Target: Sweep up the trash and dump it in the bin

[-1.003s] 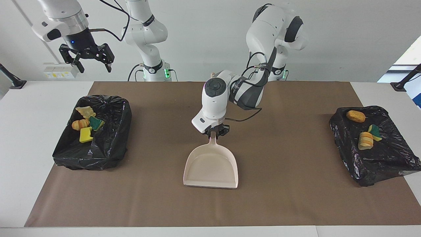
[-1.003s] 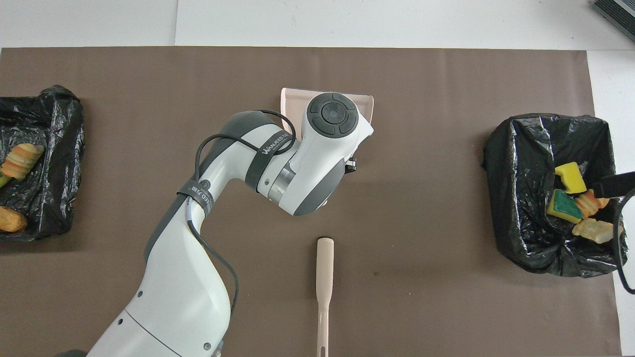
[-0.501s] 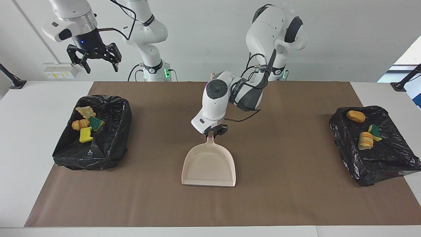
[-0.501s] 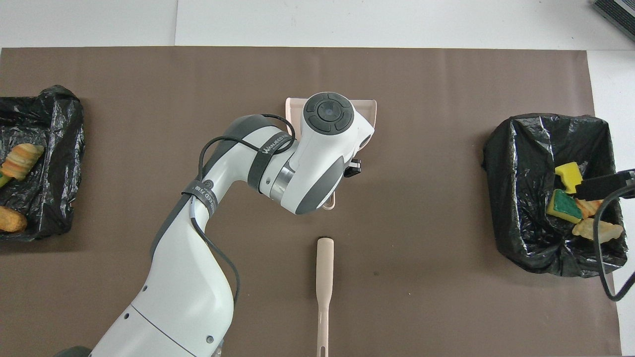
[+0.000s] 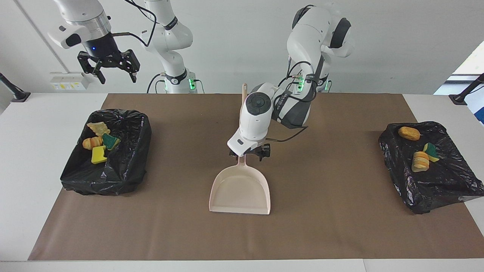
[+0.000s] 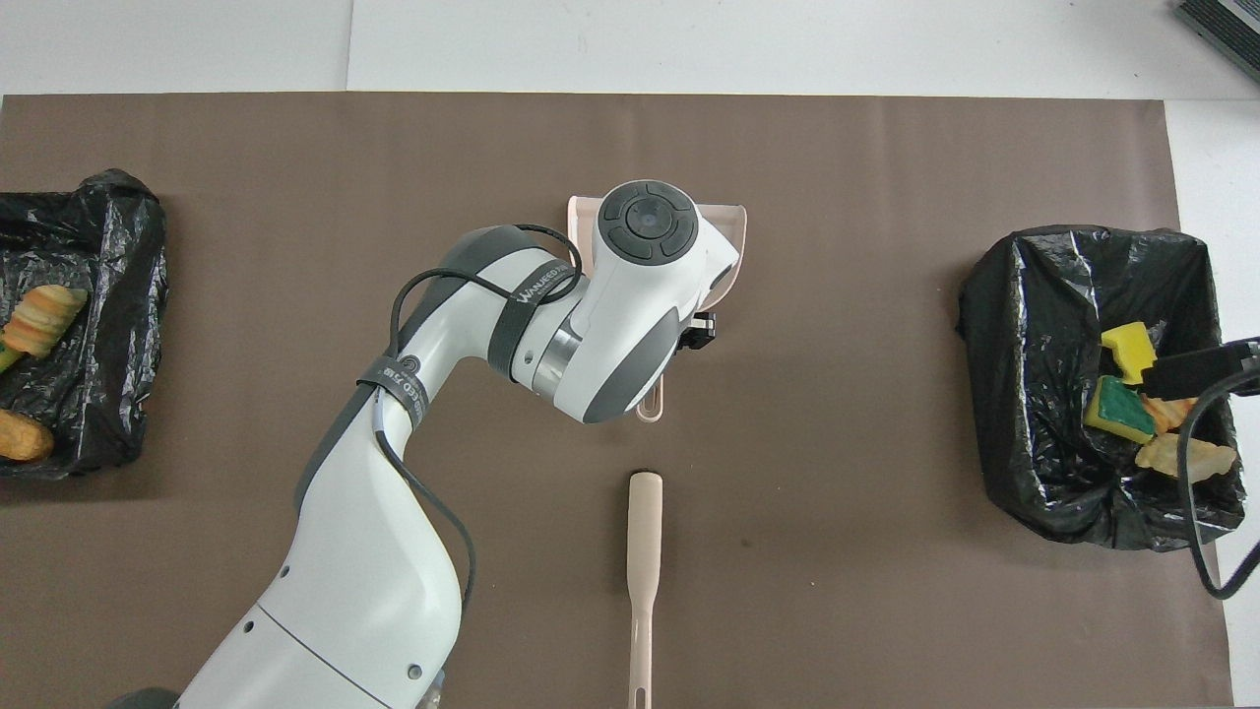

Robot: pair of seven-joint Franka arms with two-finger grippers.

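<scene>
Since a second ago: left end effector (image 5: 250,154) has spread its fingers and let go of the dustpan (image 5: 239,190), now flat mid-worktop. Right end effector (image 5: 110,66) has drifted, open, empty, over the bin (image 5: 130,166) at its end. Trash (image 5: 99,140) in that bin; more trash (image 5: 419,160) in the other bin (image 5: 435,189). Step looks like putting tools down; next, left arm lifts clear.

Left claw (image 5: 249,153) opened off the dustpan (image 5: 239,190) handle and lifted, dustpan now lying free

Dustpan (image 5: 239,190) mid-table between two bins (image 5: 124,172) (image 5: 435,185) of trash (image 5: 99,140), brush (image 6: 643,551) nearer the robots
</scene>
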